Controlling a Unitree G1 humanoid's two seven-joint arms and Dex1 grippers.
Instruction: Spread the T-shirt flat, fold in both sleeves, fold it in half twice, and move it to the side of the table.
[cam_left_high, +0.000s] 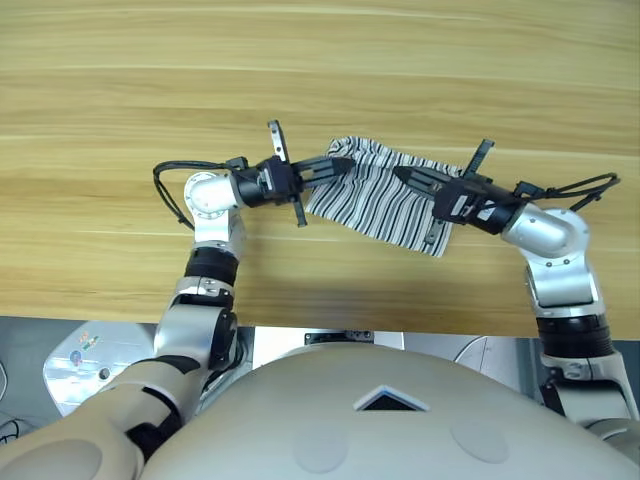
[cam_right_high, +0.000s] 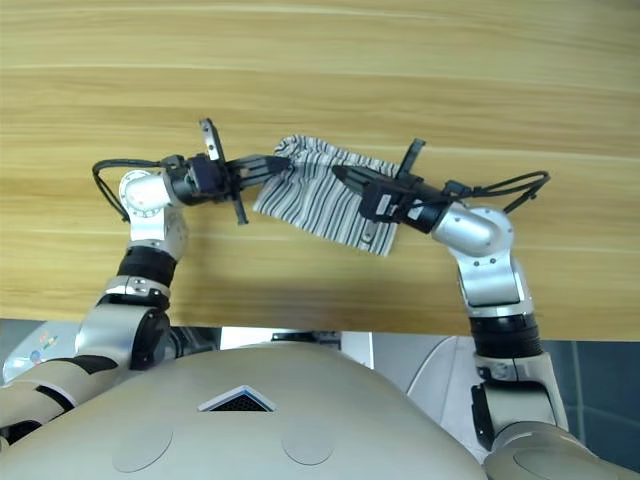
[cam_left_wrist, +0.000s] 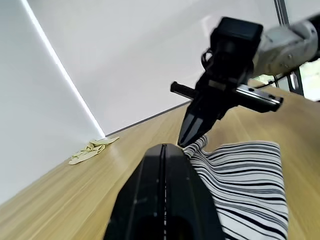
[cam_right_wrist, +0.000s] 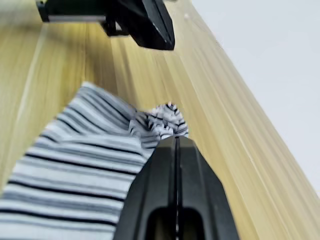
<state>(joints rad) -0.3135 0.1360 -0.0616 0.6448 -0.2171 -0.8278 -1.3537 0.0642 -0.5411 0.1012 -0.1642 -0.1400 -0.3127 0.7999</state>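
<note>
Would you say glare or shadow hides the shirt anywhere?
Left eye view: even light on the T-shirt, no glare. Left wrist view: bright streak on the wall, off the cloth. Right wrist view: pale sheen on the table.

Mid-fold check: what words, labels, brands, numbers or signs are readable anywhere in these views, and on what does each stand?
Nothing here can be read.
On the black-and-white striped T-shirt: stripes only, no print or tag showing.
On the light wooden table: grain only, no markings.
On the small coloured stickers, which sit on the grey surface below the table's near edge: too small to read.
</note>
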